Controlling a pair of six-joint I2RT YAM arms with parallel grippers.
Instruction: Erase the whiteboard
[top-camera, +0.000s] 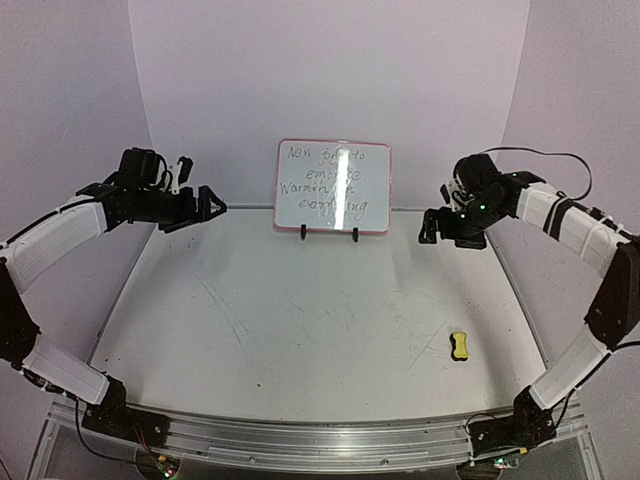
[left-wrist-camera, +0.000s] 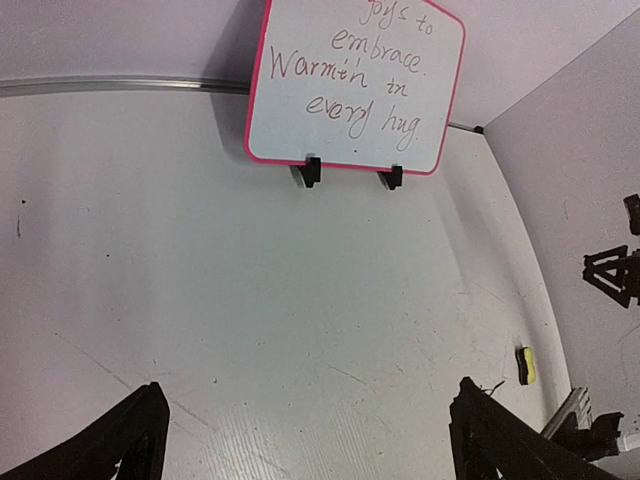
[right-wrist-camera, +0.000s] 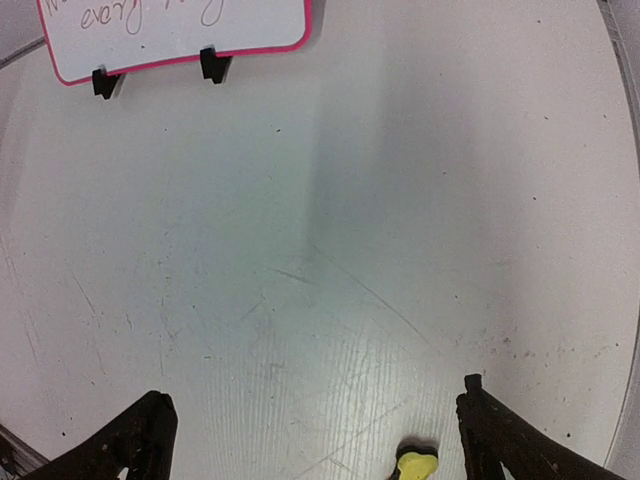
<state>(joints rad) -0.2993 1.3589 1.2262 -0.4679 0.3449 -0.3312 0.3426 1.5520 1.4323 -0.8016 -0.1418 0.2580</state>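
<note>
The whiteboard (top-camera: 333, 187) stands upright on two black feet at the back middle of the table, red-pink framed, with dark handwritten text on it. It also shows in the left wrist view (left-wrist-camera: 355, 85) and the right wrist view (right-wrist-camera: 180, 35). The small yellow eraser (top-camera: 459, 346) lies flat on the table at the front right; it also shows in the left wrist view (left-wrist-camera: 525, 364) and the right wrist view (right-wrist-camera: 416, 465). My left gripper (top-camera: 205, 207) is open and empty, raised left of the board. My right gripper (top-camera: 432, 226) is open and empty, raised right of the board, high above the eraser.
The white table (top-camera: 320, 320) is scratched, with a curved metal rail along its near edge (top-camera: 310, 432). Lilac walls close in the back and both sides. The right arm's cable (top-camera: 560, 160) loops near the right wall.
</note>
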